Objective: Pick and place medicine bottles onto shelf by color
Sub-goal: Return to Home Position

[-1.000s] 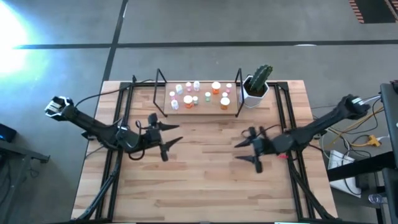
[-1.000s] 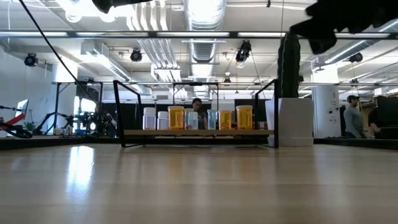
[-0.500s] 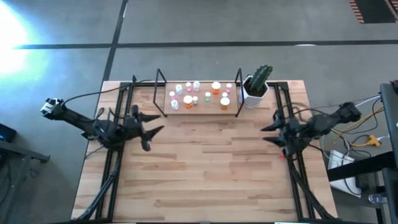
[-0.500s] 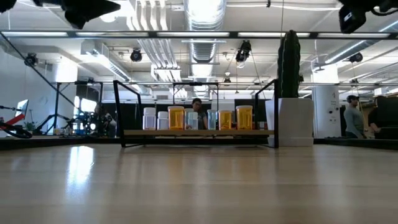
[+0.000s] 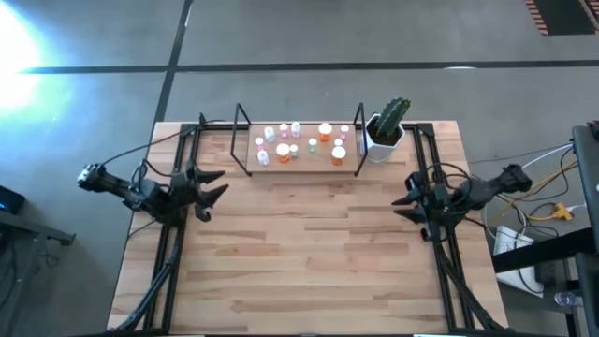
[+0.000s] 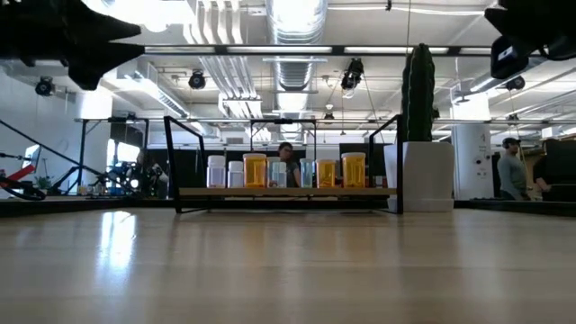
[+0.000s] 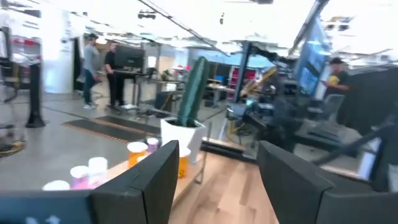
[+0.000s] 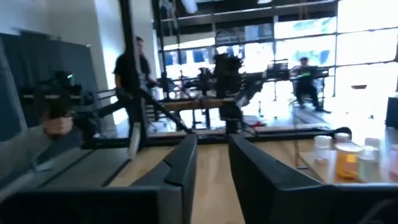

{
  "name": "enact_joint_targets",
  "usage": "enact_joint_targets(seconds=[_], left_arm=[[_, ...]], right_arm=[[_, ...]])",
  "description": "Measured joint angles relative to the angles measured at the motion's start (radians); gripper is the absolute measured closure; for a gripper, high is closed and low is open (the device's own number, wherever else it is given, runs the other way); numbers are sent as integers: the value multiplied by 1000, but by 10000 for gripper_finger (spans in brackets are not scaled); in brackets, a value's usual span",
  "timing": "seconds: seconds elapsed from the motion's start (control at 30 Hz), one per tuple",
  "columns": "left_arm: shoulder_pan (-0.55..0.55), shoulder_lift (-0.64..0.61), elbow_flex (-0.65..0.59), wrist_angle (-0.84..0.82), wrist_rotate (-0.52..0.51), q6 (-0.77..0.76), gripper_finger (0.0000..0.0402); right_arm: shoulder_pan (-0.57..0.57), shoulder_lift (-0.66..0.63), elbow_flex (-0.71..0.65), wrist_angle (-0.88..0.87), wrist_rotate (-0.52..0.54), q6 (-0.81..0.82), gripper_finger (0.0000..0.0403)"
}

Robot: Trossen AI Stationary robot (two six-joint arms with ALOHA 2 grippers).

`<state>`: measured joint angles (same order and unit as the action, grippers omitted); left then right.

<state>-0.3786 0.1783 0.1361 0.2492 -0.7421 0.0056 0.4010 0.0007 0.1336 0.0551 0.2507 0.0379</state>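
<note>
Light-wood planks of the tabletop (image 5: 299, 253) lay open across the near and middle ground, with a workshop of ceiling ducts and strip lights in the background. At the far middle stood the shelf (image 5: 318, 162), a low board framed by thin black uprights. It carried the medicine bottles (image 5: 284, 150) in a loose cluster of white caps. Seen level across the tabletop, the bottles formed a row, with orange bodies standing between paler ones. A white square pot (image 5: 384, 138) holding a green cactus (image 5: 393, 112) stood just right of the shelf. Both arms were at the tabletop's side edges, well apart from the shelf and raised above the surface. The left hand (image 5: 217, 184) hung over the black rails (image 5: 173, 253) along the left side and pointed toward the middle. Its fingers (image 7: 149, 180) were spread apart with nothing between them. The right hand (image 5: 401, 197) hung over the matching rails on the right side, facing the left one across the planks, and its fingers (image 8: 177, 168) were likewise parted and empty. Beyond the tabletop, a person (image 6: 510, 169) stood at the far right of the room, and a second person (image 6: 285, 153) showed behind the shelf.
</note>
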Motion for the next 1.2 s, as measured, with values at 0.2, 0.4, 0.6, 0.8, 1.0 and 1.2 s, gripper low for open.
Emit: enact_joint_targets(seconds=[0.2,0.4,0.6,0.8,1.0,1.2], left_arm=[[7,-167,-75,-72,50,6,201],[39,-138,-99,-94,60,-4,201],[45,-155,-128,-137,68,-28,233],[45,-145,-128,-147,127,-27,355],[153,-155,-129,-110,298,26,399],[378,-156,-129,-145,579,-22,401]], right_arm=[[-125,0,-41,28,-24,-19,372],[-347,2,-40,34,-185,-7,394],[-515,0,-89,57,-454,63,394],[-526,2,-122,48,-469,93,394],[-526,-1,-122,52,-515,86,394],[-526,0,-122,50,-535,98,394]])
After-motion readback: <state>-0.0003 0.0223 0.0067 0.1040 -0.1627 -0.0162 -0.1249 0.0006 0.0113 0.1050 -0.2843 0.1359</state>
